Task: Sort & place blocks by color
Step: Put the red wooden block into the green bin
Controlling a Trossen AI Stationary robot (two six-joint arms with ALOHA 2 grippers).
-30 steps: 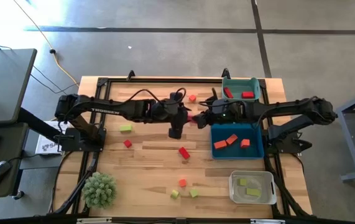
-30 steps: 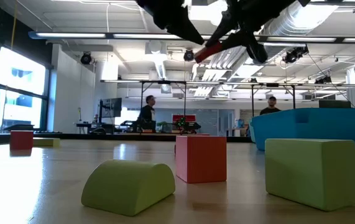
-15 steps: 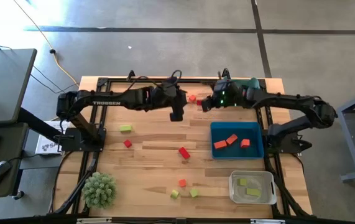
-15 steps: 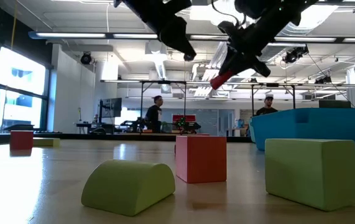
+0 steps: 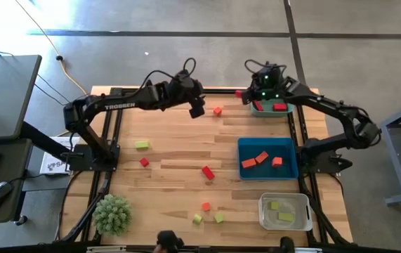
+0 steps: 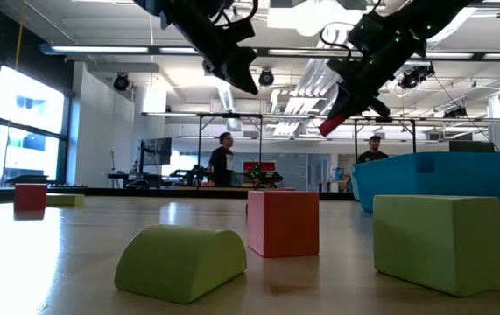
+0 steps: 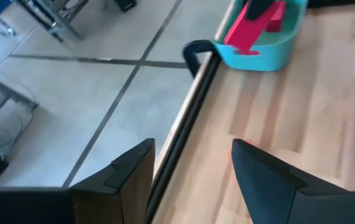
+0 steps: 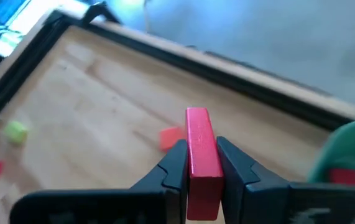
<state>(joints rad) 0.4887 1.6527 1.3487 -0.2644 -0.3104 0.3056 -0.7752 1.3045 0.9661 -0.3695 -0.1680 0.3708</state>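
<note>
The right gripper (image 8: pixel 203 168) is clamped on a red bar block (image 8: pixel 202 163), held up in the air at about one o'clock on the table (image 5: pixel 179 158), just beside the teal bin (image 5: pixel 269 109) at the far edge. In the low view the red bar block hangs tilted from the gripper's fingers, well above the table top. Two red blocks already lie in the teal bin.

The left gripper (image 7: pixel 189 171) hovers near twelve o'clock with its jaws standing wide and nothing between them, just beside a small orange block (image 5: pixel 217 111) on the table.

The blue bin (image 5: pixel 288 146) at three o'clock holds three orange blocks. The clear bin (image 5: pixel 284 225) at about five o'clock holds two yellow-green blocks. Other blocks lie scattered on the table: a yellow-green block (image 5: pixel 142 145) and a red cube (image 5: pixel 144 162) toward nine o'clock, a red block (image 5: pixel 208 172) near the middle, and an orange and two yellow-green pieces near six o'clock. A spiky green plant ball (image 5: pixel 112 214) sits at about seven o'clock.
</note>
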